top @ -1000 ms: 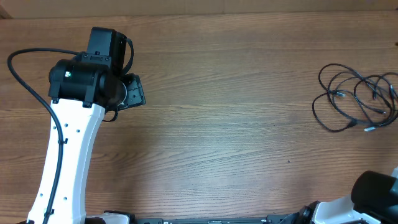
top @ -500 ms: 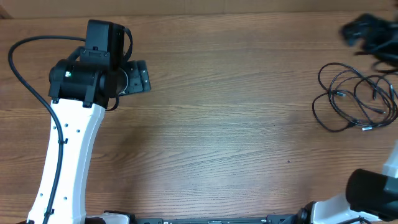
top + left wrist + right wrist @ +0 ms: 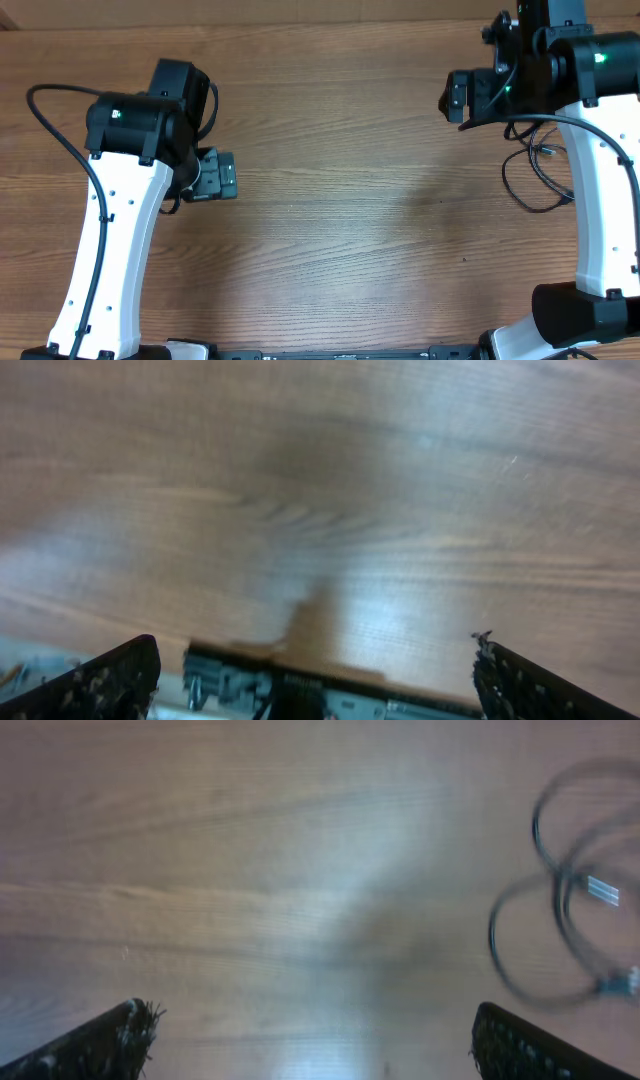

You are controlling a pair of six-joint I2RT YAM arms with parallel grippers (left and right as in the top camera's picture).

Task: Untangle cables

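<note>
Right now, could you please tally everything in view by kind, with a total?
Robot arms: 2, the left arm and the right arm
Tangle of black cables: 1, its cords too overlapped to count singly
Table: 1
Total: 4

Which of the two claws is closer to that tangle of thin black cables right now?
Right. The right claw hovers close beside the cables, on their inner, far side. The left claw sits across the table, near its opposite end.
</note>
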